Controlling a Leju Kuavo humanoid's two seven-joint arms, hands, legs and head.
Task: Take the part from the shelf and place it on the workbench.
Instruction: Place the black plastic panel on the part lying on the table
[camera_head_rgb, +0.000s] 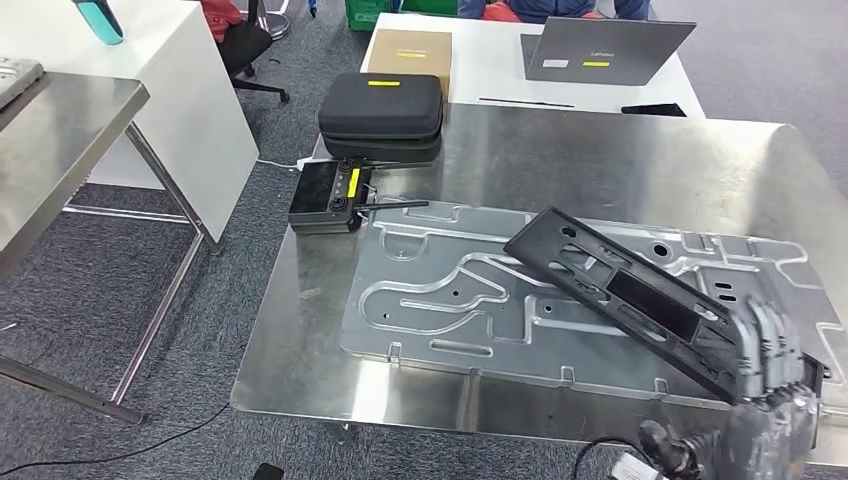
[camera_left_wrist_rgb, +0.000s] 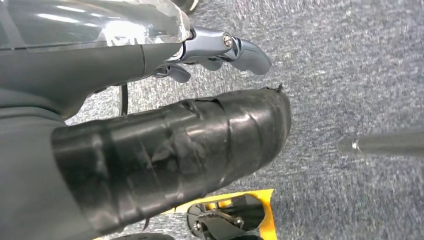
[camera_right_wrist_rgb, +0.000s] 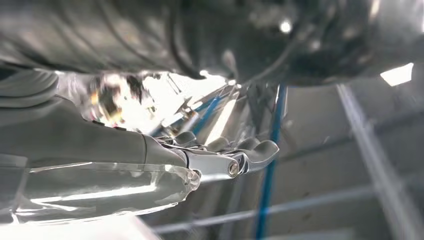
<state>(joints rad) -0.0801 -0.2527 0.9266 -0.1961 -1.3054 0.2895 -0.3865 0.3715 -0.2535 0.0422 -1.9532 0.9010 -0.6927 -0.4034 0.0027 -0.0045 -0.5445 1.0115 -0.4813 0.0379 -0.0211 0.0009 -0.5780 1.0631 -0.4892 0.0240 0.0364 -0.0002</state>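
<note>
The part (camera_head_rgb: 620, 290) is a long black plastic frame with cut-outs. It slants across the stamped metal plate (camera_head_rgb: 440, 310) on the steel workbench (camera_head_rgb: 600, 160). My right hand (camera_head_rgb: 765, 355) is open at its near end at the bench's front right corner, fingers extended. The far end points toward the middle of the bench; whether it touches the plate I cannot tell. The right wrist view is blurred: the right hand (camera_right_wrist_rgb: 220, 160) sits beneath a dark shape. My left hand (camera_left_wrist_rgb: 220, 50) hangs over grey carpet with nothing in it, fingers loosely apart beside the taped thumb (camera_left_wrist_rgb: 175, 160).
A black zip case (camera_head_rgb: 381, 112) and a black controller (camera_head_rgb: 330, 197) sit at the bench's back left. Behind it a white desk carries a laptop (camera_head_rgb: 600, 48) and a cardboard box (camera_head_rgb: 408, 50). Another steel table (camera_head_rgb: 50, 150) stands to the left across a carpeted gap.
</note>
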